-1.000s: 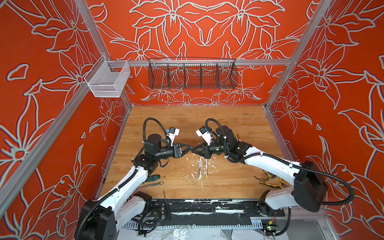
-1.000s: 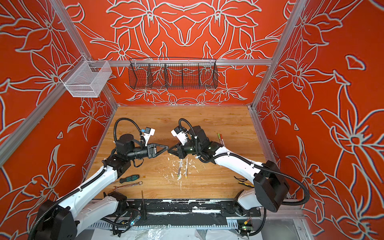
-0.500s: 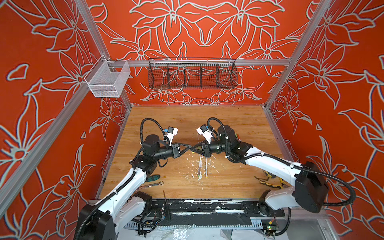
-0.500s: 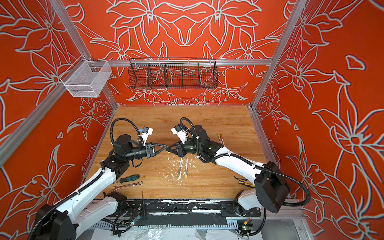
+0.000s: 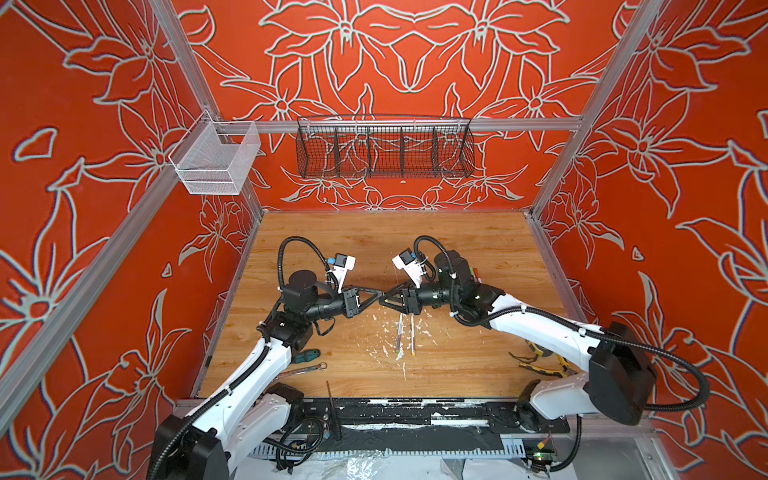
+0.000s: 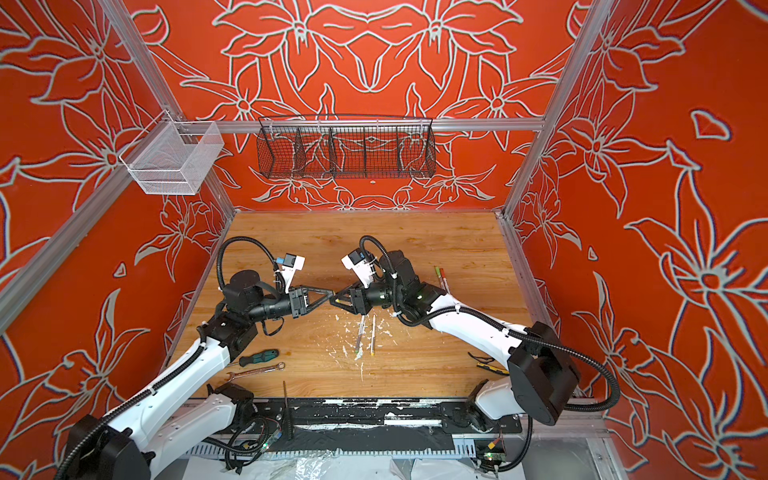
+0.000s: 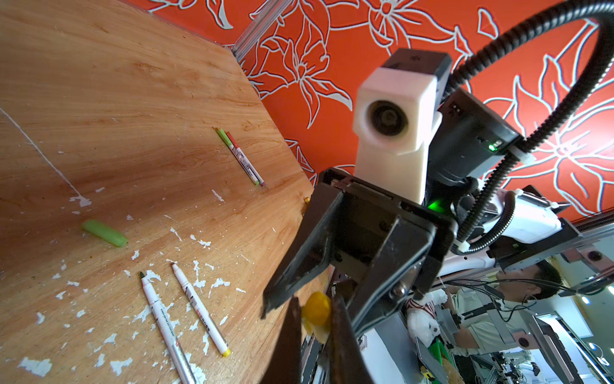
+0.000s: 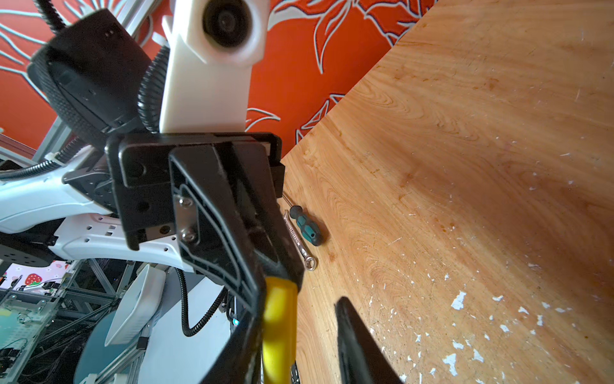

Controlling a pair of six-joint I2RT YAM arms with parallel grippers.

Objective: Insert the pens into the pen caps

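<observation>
Apparently the left pincer (image 7: 315, 299) pinches the yellow cap (image 7: 317, 314), which lies between the parted jaws of the right pincer (image 8: 299, 309).

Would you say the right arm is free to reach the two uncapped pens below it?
Probably yes: the right pincer stands open, the left pincer grips the yellow cap, and both pens lie uncovered nearby.
</observation>
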